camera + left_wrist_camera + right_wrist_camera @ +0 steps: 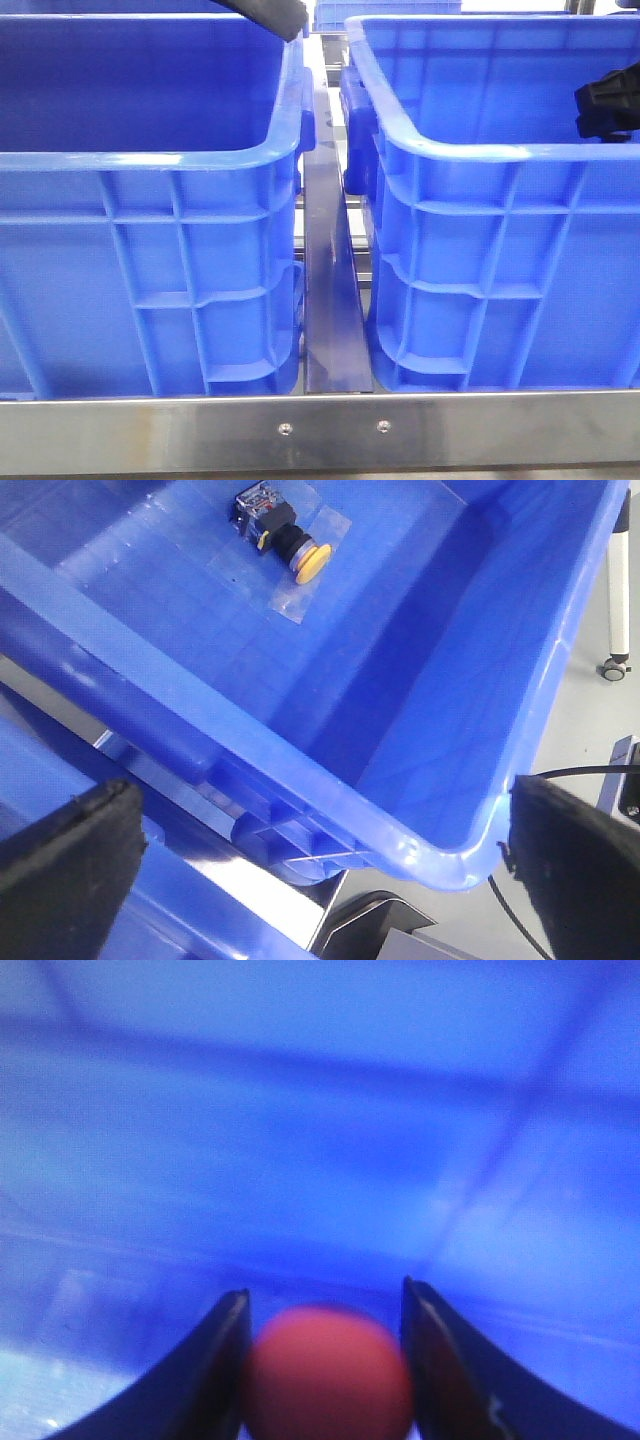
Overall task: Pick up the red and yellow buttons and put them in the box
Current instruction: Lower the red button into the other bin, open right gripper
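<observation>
Right wrist view has the red button (328,1378) held between the right gripper (325,1360) fingers inside the right-edge crate (470,150) — left gripper (320,870) gapes empty, the yellow button (300,552) lying ahead of it.

A blurred red button (328,1375) is seen lodged between the two dark fingers (200,1380) of the right gripper (325,1360), both of which appear pressed against its sides, while blue crate wall (320,1110), out of focus, is spread behind them.
</observation>
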You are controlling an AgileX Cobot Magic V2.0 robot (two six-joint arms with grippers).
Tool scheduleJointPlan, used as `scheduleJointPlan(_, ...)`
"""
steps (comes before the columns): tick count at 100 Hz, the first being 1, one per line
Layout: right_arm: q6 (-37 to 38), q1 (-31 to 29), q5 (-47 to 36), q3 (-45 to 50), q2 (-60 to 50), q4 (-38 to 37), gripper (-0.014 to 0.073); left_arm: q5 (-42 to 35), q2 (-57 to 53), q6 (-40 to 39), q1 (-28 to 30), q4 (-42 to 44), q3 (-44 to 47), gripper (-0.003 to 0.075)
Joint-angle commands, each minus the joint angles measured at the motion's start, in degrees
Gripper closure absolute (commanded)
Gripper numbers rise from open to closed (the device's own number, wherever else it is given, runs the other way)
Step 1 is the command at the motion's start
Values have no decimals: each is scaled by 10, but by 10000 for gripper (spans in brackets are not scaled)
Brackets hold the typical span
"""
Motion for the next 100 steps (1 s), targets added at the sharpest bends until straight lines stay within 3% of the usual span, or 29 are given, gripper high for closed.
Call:
scheduleJointPlan(1, -5, -3, 14, -15, -27, 22, 214, -18, -21, 1, -4, -26, -20, 30)
scheduleJointPlan(100, -4, -3, 11, 37, -142, 23, 214, -21, -21, 1, -4, -25, -20, 45)
